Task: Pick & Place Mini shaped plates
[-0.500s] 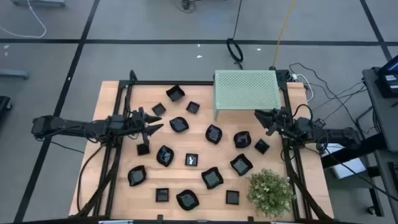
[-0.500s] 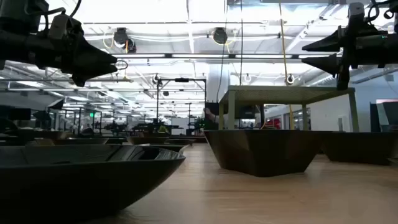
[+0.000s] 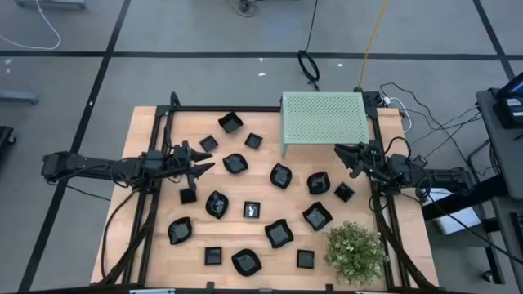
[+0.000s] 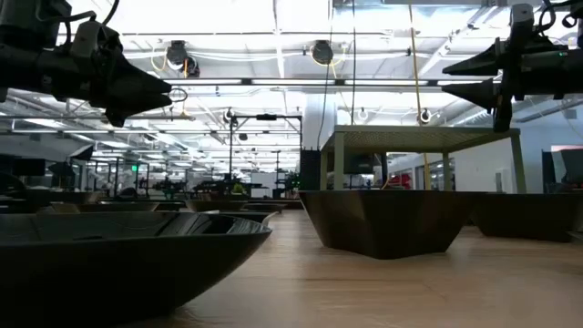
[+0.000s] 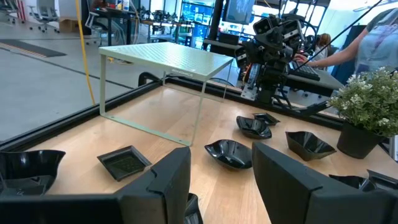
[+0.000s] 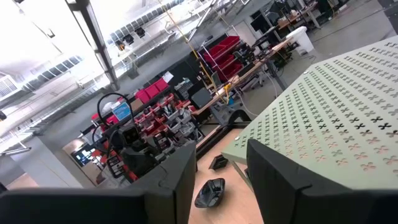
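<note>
Several tiny glossy black mini plates, some square and some wavy-rimmed, lie scattered flat on the wooden table, for example one wavy plate in the middle and a square one nearer the near edge. My left gripper hovers open above the table's left part, near a wavy plate. My right gripper hovers open at the near right corner of the pale green stand. In the left wrist view, plates lie ahead of the open fingers.
The pale green perforated stand stands on thin legs at the far right of the table. A small bushy plant sits at the near right corner. A black frame runs along the table's sides. A person's arm shows beyond the table.
</note>
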